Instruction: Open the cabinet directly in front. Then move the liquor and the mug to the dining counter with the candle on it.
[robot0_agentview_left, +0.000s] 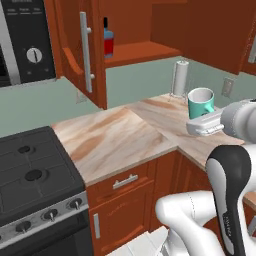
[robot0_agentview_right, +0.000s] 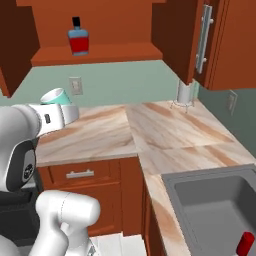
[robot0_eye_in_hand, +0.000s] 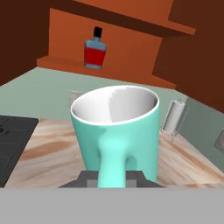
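Clearly the gripper (robot0_eye_in_hand: 111, 177) was closed tight on the handle of the teal mug (robot0_eye_in_hand: 116, 131), holding it upright in the air above the marble worktop (robot0_agentview_left: 115, 140). Meanwhile the liquor (robot0_agentview_right: 78, 37) stood on the shelf of the cabinet (robot0_agentview_left: 75, 50), whose doors hung open

So there's a black stove (robot0_agentview_left: 30, 180) with knobs on the left, butting right up against the marble surface (robot0_agentview_left: 115, 145). A paper towel roll (robot0_agentview_left: 180, 77) stands upright back in the corner, a grey sink (robot0_agentview_right: 215, 200) sits off right with something small and red (robot0_agentview_right: 244, 243) in it, and a microwave (robot0_agentview_left: 25, 42) hangs above the stove.
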